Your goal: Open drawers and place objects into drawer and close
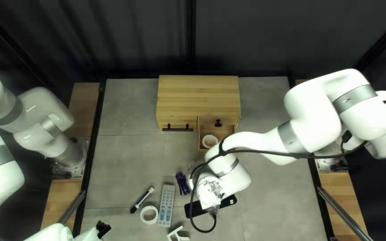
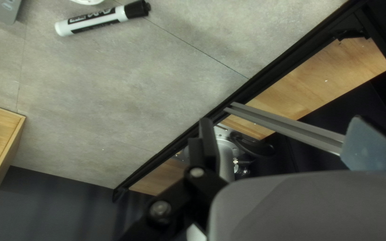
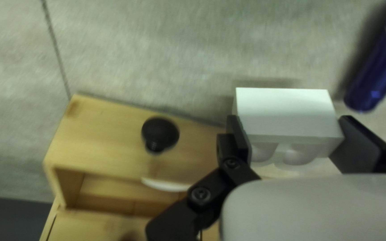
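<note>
In the top left view, the wooden cabinet has its right drawer pulled out with a white tape ring inside; the bar-handled left drawer is closed. My right gripper is mostly hidden under its arm. In the right wrist view that gripper holds a white block between both fingers, beside the open drawer's knobbed front. My left gripper is low at the left; in its wrist view it stands open and empty, with a marker beyond it.
On the table lie a grey remote, another tape ring, a dark blue object, and a white angular piece at the near edge. The right arm's cable loops over the table.
</note>
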`<state>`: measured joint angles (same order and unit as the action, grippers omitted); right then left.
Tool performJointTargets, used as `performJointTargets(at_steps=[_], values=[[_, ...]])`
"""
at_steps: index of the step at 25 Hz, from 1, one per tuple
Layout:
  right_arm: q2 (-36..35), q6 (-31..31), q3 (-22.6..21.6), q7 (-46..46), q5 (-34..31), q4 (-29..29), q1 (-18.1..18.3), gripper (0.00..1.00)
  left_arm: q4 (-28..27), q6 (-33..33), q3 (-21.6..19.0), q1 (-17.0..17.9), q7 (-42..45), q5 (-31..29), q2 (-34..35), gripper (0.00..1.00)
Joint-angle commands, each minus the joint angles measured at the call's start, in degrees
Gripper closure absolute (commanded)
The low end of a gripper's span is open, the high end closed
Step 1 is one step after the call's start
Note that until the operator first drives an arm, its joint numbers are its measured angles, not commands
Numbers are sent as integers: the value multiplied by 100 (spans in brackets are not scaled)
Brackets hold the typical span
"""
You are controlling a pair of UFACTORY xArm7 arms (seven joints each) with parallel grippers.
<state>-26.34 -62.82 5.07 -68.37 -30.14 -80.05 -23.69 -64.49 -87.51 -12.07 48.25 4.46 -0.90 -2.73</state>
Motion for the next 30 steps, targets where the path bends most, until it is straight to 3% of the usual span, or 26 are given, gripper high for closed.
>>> performJointTargets(at_steps=[1,11,30], values=[[436,-888,71,121,-226,-123,-215,93,0,0,0,0,0,0,0,0],[1316,-1186,304,1090,-625,1192,-224,93,0,0,0,0,0,0,0,0],[1264,-932,261,1528,-443,1519,-255,92,0,0,0,0,0,0,0,0]])
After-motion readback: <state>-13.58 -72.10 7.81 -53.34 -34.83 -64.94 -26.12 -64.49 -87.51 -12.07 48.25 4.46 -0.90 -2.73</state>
